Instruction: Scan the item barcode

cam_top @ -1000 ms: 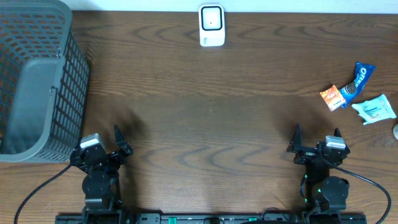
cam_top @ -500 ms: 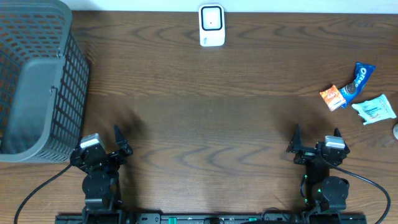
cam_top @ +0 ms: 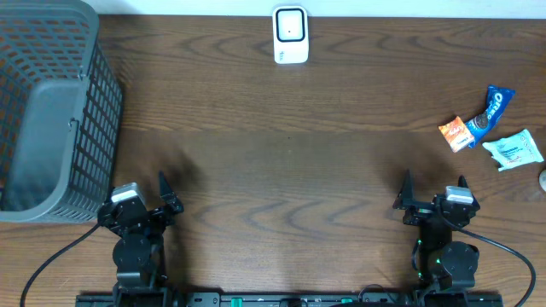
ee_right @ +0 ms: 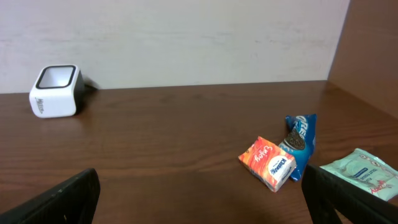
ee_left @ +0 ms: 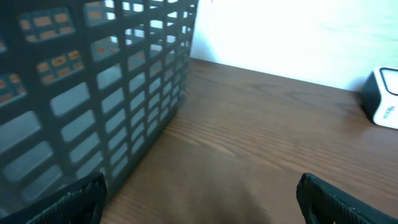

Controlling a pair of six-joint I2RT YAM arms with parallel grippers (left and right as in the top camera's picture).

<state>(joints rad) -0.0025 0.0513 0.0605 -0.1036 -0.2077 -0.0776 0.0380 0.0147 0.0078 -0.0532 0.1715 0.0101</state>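
Dark wooden table (cam_top: 281, 153) against pale wall (ee_right: 186, 37)

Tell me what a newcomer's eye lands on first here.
The big gray mesh basket fills the left end of the table. A small white barcode scanner stands at the middle of the far edge. At the right lie an orange packet, a blue Oreo pack and a pale green packet.

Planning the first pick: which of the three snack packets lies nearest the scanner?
The orange packet: it sits left of the blue Oreo pack and the pale green packet, so closest to the white scanner.
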